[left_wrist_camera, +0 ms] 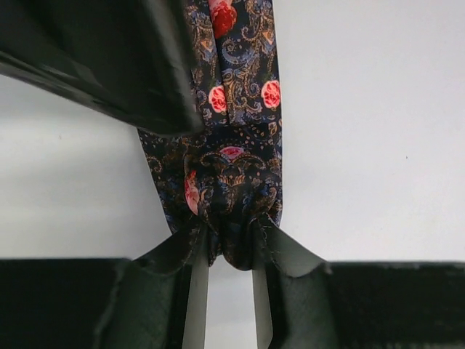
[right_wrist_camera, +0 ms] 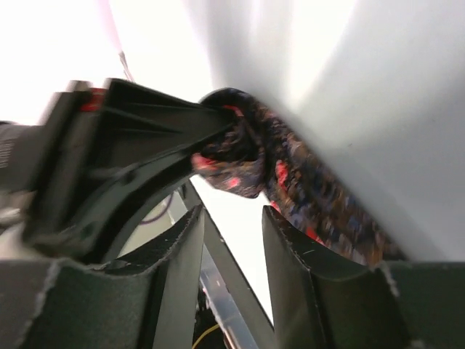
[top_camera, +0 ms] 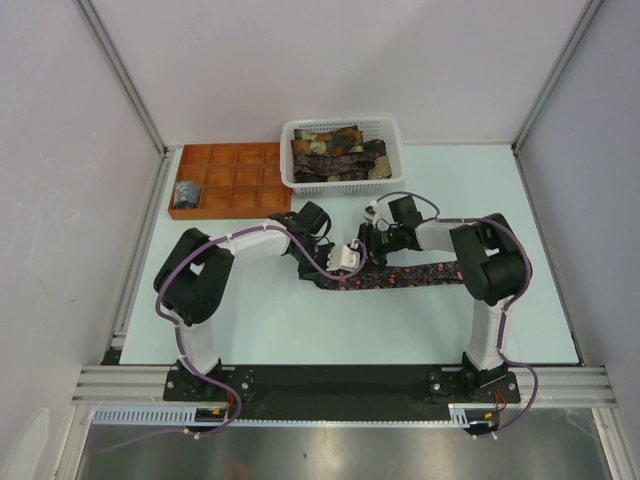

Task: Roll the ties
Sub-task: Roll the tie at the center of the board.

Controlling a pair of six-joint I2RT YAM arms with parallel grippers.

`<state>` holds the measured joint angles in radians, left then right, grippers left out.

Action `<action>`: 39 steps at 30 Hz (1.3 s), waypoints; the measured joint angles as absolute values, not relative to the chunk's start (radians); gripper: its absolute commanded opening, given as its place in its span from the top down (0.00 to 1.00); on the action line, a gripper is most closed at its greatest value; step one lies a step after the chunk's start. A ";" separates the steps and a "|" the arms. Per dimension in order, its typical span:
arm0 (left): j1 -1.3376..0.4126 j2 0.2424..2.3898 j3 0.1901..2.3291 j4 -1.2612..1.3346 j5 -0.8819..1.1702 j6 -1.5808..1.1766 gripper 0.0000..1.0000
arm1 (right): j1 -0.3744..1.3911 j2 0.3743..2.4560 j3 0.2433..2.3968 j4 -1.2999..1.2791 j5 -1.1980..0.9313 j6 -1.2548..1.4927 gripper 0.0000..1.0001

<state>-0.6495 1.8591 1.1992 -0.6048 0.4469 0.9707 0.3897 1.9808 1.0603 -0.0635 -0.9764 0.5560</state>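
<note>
Nearest us, both arms reached in over the table [top_camera: 250, 330]; the tie [top_camera: 420, 272] lay flat across its middle, dark with pink-red marks, most of its length unrolled toward the right. Our left gripper [left_wrist_camera: 225, 251] pinched the small rolled start of the tie at its left end, jaws narrow on the fabric; our right gripper [right_wrist_camera: 232, 240] stood just beside that roll with jaws parted and nothing between them. We judged the rolling barely begun: only a turn or so made, the long run left to wind. Farther back, the tray [top_camera: 240, 200] held one rolled tie [top_camera: 187, 193] in a left compartment, so one looked done; the basket [top_camera: 390, 130] beyond held several more ties [top_camera: 335, 155], unrolled.
</note>
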 measured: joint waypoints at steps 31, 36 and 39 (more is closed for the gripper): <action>-0.618 1.859 1.208 -0.659 0.466 0.959 0.17 | 0.481 2.053 1.147 -0.062 -0.925 0.570 1.00; -0.587 1.845 1.208 -0.649 0.507 0.932 0.07 | 0.442 2.053 1.143 -0.097 -0.925 0.526 1.00; -0.583 1.827 1.206 -0.619 0.524 0.904 0.06 | 0.425 2.053 1.135 -0.116 -0.925 0.499 1.00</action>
